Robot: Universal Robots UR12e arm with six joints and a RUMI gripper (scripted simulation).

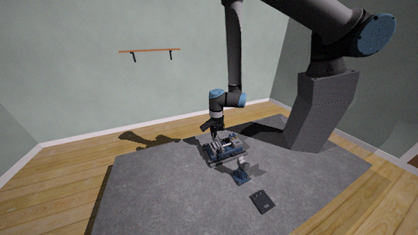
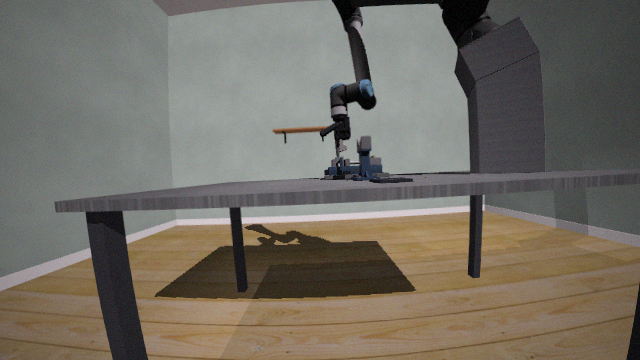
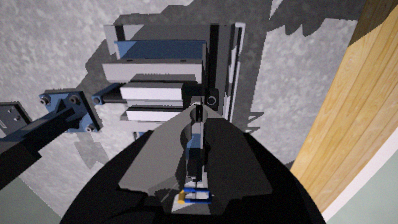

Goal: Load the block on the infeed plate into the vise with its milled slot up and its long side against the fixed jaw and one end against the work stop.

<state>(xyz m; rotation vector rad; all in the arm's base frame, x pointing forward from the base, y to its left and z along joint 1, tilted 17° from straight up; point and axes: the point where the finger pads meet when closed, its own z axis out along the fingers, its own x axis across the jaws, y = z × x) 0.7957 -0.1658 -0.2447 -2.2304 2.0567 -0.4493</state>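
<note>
The grey part lies between the vise jaws, its slot seemingly facing up as a darker band. The fixed jaw runs along its upper long side in the wrist view; contact is unclear. The work stop is a dark rod at the part's left end; contact there is also unclear. The vise is open. My gripper is shut and empty. Its tips are just beyond the part's right end, with a small gap in the wrist view; their height is unclear. The gripper hides the moving-jaw side.
The V-block stands on its blue base beside the vise. The infeed plate lies farther out and carries no part. The air cylinder is on the vise's right in the top view.
</note>
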